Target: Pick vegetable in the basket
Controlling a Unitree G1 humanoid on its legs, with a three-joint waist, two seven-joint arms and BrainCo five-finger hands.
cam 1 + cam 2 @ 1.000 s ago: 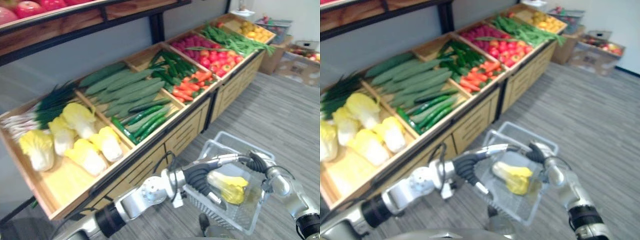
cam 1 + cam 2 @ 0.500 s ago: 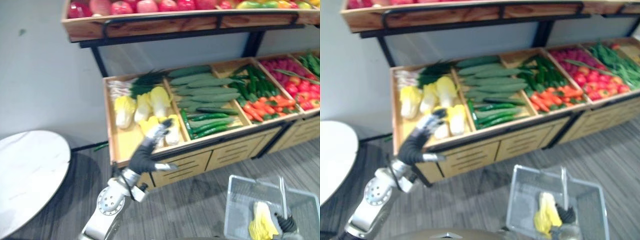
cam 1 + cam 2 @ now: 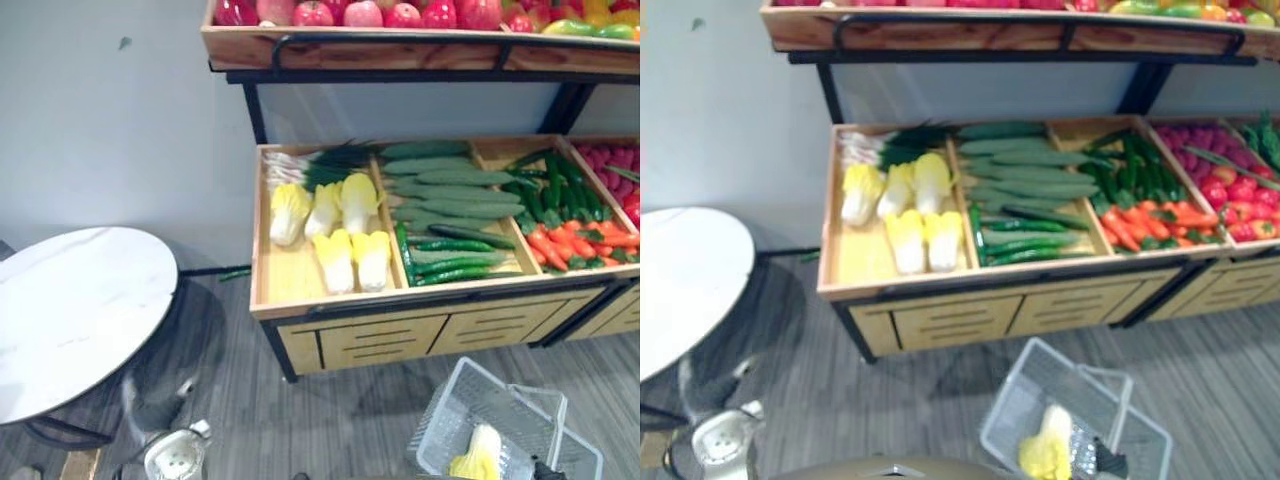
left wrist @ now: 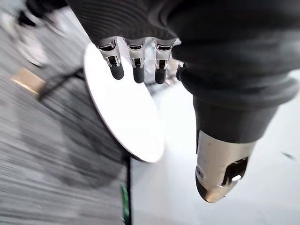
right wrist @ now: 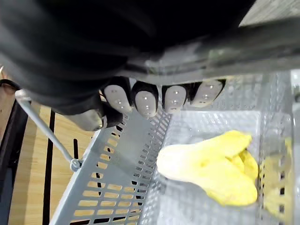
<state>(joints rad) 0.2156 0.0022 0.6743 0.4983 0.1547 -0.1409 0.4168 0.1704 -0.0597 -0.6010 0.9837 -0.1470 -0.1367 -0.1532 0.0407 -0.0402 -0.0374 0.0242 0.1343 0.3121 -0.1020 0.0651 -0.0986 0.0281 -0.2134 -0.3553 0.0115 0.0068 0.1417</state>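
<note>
Lying on the bottom of the grey slatted basket (image 3: pixel 458 402) at the near right is a yellow cabbage (image 3: pixel 478 462), pale at its stem end and leafy yellow at the other. The right robot hand (image 5: pixel 145 101) has its fingers curled tight round the basket's metal handle (image 5: pixel 262 44), directly over the cabbage. Behind the basket, across a strip of grey plank floor (image 3: pixel 340 420), stands a wooden stand (image 3: pixel 400 335) with sloping bins: more cabbages (image 3: pixel 345 225) and green onions (image 3: pixel 320 165) in the left bin, long cucumbers (image 3: pixel 450 190) in the middle one, carrots (image 3: pixel 570 245) further right. An upper shelf (image 3: pixel 400 50) above carries red fruit. At the near left is a round white table (image 3: pixel 75 310). The left robot hand (image 4: pixel 137 56) hangs beside that table, its fingers loose and apart from the thumb, holding nothing.
</note>
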